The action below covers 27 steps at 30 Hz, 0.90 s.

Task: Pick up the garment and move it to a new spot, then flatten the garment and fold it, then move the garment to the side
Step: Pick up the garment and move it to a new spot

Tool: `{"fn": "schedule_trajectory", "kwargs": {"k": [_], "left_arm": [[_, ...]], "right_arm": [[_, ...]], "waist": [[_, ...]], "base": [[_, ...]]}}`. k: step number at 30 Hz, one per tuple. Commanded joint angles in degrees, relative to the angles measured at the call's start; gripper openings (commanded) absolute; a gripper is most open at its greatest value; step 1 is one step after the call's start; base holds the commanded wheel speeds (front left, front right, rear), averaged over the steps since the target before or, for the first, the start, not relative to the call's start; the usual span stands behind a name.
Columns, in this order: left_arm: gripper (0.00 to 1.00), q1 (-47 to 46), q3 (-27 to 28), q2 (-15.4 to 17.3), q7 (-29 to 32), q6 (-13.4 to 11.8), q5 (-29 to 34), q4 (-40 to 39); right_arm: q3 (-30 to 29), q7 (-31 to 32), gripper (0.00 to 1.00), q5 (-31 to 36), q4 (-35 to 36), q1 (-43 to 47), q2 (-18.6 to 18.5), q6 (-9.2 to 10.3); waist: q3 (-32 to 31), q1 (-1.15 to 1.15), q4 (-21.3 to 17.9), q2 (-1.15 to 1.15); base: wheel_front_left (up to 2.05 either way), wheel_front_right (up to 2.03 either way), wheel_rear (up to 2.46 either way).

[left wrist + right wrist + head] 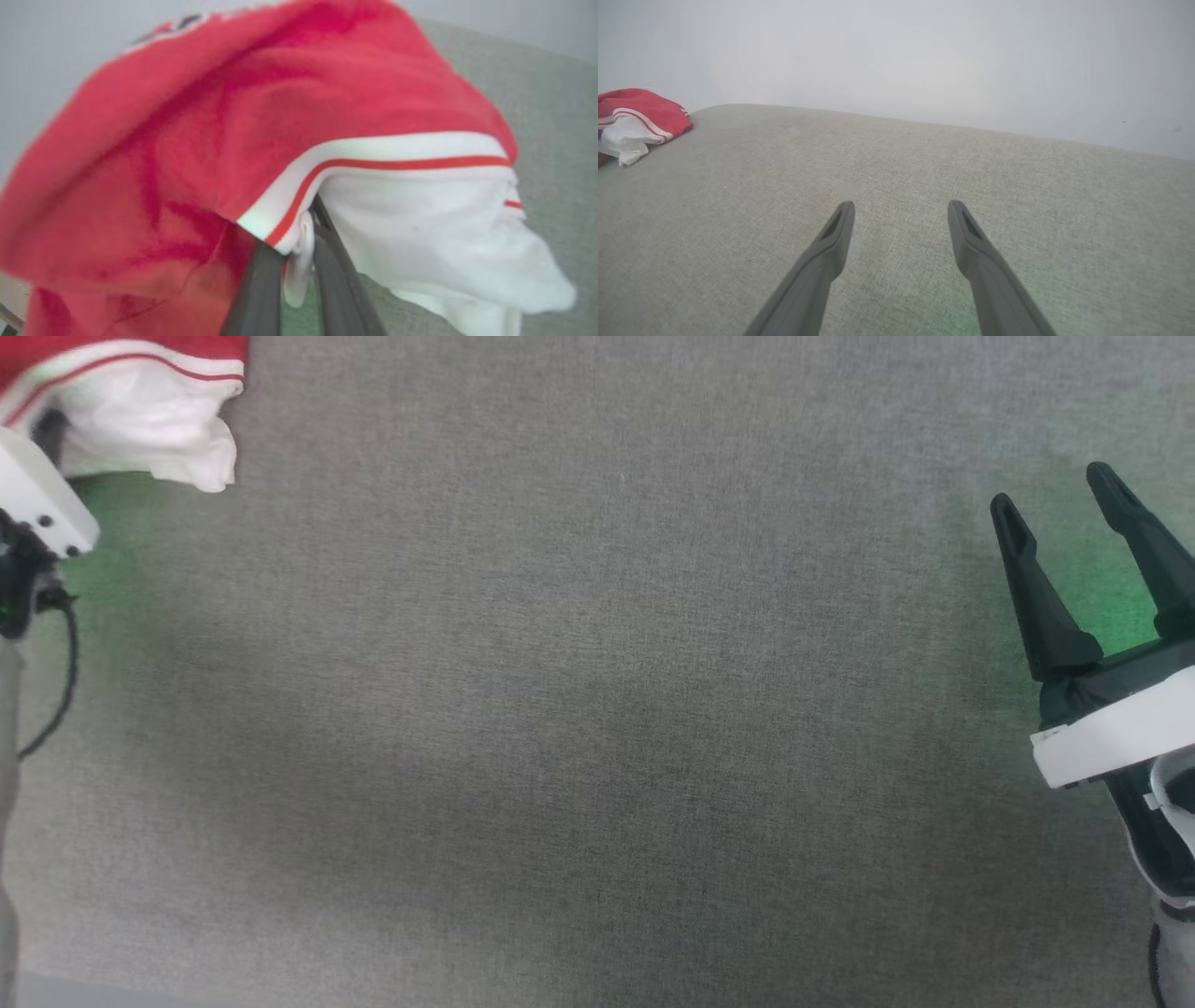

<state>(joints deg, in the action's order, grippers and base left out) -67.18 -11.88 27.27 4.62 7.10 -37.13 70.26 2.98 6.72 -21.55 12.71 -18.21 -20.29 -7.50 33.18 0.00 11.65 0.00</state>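
Note:
The garment [140, 420], red with a white sleeve and red-white striped trim, lies bunched at the far left of the grey surface. In the left wrist view the garment [261, 140] looms close, and my left gripper [299, 261] is shut on a fold of its white fabric, fingertips tucked under the striped trim. In the head view that arm's white wrist housing [37, 504] sits just below the heap. My right gripper [1055, 513] hovers open over bare surface at the right edge, far from the garment [635, 121]. Its fingers [831, 242] hold nothing.
A grey woven cloth surface [597, 709] spreads across the whole middle. A pale wall [896, 56] rises behind its far edge. A black cable [65, 663] hangs from the left arm. The surface's near edge shows at the lower left corner [56, 989].

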Motion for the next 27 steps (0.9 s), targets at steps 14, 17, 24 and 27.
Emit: {"fn": "schedule_trajectory", "kwargs": {"k": [14, 17, 24, 27], "left_arm": [[0.00, -5.2, -6.6, 6.2, -5.0, 0.4, 2.6, -8.7], [0.00, -5.5, -8.7, 7.5, -4.0, 0.4, 2.5, -12.5], [0.00, -4.0, -12.6, 10.7, 0.0, 0.4, 1.6, -24.5], [0.00, -3.3, -13.4, 11.6, 1.0, 0.4, 2.1, -28.6]], "right_arm": [[0.7, -5.1, 1.00, -2.0, -6.1, 1.8, 2.4, 0.02], [0.8, -5.7, 1.00, -2.3, -6.9, 2.5, 2.8, 0.02], [0.7, -7.0, 1.00, -3.0, -8.3, 3.6, 3.6, 0.02], [0.3, -7.5, 1.00, -3.2, -8.5, 3.7, 3.9, 0.02]], "waist": [[-12.6, 0.00, 1.6, 0.00], [-14.7, 0.00, 1.7, 0.00], [-18.4, 0.00, 1.3, 0.00], [-19.1, 0.00, 0.9, 0.00]], "base": [[0.00, 0.00, 0.00], [0.00, 0.00, 0.00], [0.00, 0.00, 0.00], [0.00, 0.00, 0.00]]}}
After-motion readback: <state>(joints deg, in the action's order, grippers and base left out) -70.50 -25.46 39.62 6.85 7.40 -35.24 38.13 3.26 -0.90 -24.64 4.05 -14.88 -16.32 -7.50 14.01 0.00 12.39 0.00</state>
